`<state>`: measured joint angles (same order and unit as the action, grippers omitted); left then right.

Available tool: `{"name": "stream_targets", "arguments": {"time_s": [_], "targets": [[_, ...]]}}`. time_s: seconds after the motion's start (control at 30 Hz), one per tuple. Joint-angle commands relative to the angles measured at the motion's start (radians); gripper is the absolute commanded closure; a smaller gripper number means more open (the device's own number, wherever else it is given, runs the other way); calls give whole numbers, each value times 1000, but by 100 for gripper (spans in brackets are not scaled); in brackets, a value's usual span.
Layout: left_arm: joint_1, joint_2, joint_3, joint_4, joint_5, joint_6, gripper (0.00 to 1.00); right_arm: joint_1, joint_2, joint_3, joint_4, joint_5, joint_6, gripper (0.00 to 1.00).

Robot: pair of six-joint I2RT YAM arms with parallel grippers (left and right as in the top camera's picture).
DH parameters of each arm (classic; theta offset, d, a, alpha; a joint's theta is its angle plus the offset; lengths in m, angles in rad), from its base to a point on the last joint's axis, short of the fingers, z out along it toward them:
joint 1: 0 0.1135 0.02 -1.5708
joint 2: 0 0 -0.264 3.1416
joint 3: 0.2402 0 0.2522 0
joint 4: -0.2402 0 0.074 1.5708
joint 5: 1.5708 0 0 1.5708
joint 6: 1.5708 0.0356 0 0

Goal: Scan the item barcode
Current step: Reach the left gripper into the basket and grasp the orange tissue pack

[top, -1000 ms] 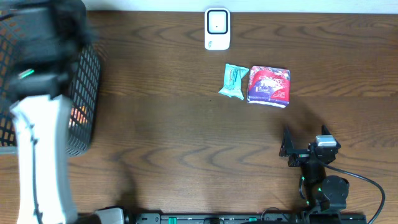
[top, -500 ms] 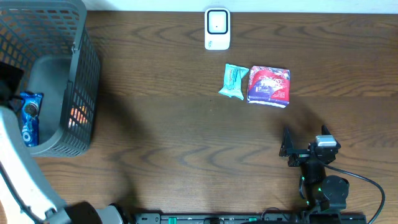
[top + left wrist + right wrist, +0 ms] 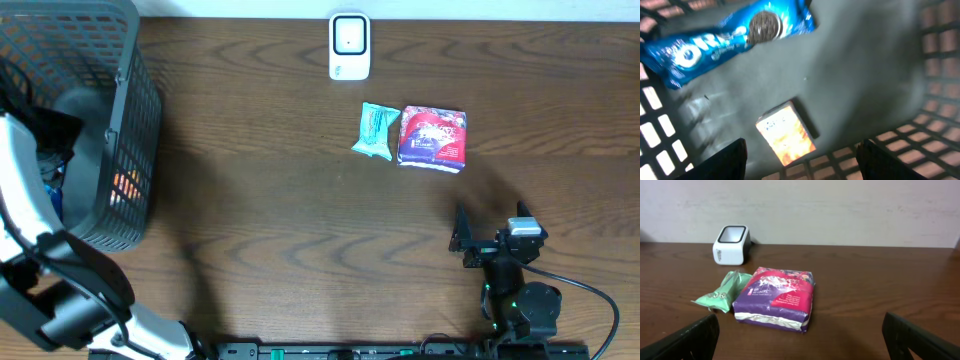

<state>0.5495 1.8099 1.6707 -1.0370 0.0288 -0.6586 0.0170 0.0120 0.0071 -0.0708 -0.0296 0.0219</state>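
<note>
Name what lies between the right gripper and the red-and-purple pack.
Only bare table; the overhead view shows nothing between the right gripper and the red-and-purple pack.

A dark brown wooden table [image 3: 290,220] with a pronounced grain is seen across the overhead view. A dark grey mesh basket [image 3: 140,120] is placed at the table's far left corner, and its wall is formed of an open rectangular grid. In the left wrist view, the basket's solid grey floor [image 3: 865,75] is shown, bordered by grid walls. Behind the table, a plain off-white wall [image 3: 840,210] is seen in the right wrist view, where it meets the far table edge.
</note>
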Motion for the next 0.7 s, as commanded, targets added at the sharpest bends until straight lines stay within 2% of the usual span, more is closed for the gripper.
{"name": "stream_targets", "arguments": {"time_s": [0.0, 0.23, 0.43, 0.67], "targets": [[-32, 57, 6, -29, 13, -14, 29, -8, -5, -2, -4, -3, 10, 1], [-88, 130, 0, -37, 12, -20, 27, -8, -5, -2, -4, -3, 10, 1], [-101, 173, -40, -32, -60, -161, 27, -8, -5, -2, -4, -3, 10, 1], [-103, 231, -75, -9, -63, -166, 28, -8, -5, -2, -4, -3, 10, 1]]}}
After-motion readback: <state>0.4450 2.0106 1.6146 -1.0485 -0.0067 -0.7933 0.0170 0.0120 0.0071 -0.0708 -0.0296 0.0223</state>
